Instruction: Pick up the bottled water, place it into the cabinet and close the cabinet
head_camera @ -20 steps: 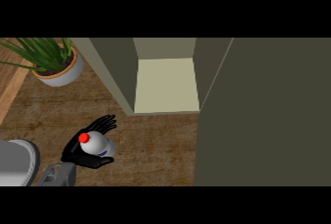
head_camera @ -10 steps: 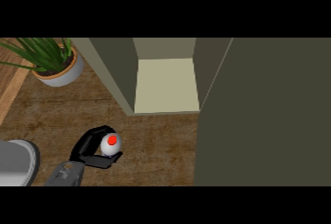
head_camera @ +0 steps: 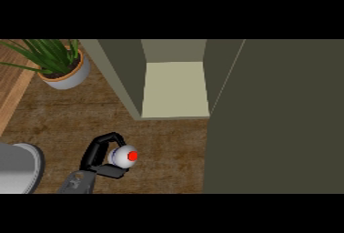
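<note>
We see the left hand curled around the red-capped bottled water above the wooden counter, short of the open cabinet, near a potted plant.

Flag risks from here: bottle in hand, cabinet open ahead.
1. The left hand curls round the bottled water from one side; it might slip in transit.
2. The cabinet opening is narrow, so the bottle could clip its left wall.
3. The potted plant stands near the path.
</note>
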Robot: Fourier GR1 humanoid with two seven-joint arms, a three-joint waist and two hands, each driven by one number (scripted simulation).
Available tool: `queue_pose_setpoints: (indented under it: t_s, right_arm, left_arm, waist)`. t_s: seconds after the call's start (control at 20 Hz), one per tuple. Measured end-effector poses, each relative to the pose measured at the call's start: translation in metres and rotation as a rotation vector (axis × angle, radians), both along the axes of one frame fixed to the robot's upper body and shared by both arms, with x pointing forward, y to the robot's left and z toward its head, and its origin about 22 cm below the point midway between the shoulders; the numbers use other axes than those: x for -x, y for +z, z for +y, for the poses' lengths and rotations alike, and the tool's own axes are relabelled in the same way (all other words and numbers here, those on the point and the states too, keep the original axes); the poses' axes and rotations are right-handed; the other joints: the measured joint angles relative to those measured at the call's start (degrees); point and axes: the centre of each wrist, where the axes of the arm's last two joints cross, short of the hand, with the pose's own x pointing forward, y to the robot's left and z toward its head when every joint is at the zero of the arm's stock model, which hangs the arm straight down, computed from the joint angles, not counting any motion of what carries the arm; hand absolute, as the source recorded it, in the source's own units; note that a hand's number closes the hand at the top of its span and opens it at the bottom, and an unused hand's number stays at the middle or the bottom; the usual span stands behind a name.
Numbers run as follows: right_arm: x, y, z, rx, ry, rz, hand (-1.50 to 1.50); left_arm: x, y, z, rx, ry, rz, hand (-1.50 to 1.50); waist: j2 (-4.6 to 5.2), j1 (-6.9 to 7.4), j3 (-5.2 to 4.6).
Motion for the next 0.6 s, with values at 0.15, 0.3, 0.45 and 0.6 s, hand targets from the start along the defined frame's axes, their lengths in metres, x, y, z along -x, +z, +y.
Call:
queue_pose_setpoints:
  t_s: [0.15,0.3,0.45,0.6]
  right_arm:
    - [0.003,-0.001,0.0,0.001,-0.006,0.002,-1.5]
    - [0.004,-0.001,-0.002,0.012,-0.016,0.003,-1.5]
    - [0.005,-0.001,-0.005,0.03,-0.009,0.002,-1.5]
    - [0.004,0.0,-0.006,0.034,-0.011,-0.004,-1.5]
  left_arm:
    - [0.003,-0.004,-0.013,0.03,0.071,-0.012,1.5]
    - [0.003,-0.004,-0.021,0.045,0.097,-0.02,1.5]
    - [-0.002,0.0,-0.036,0.072,0.09,-0.026,1.5]
    - [-0.013,0.011,-0.056,0.102,0.072,-0.023,1.5]
  waist:
    - [-0.06,0.19,0.09]
    - [-0.02,0.56,0.1]
    - [-0.03,0.64,0.09]
    - [-0.02,0.66,0.0]
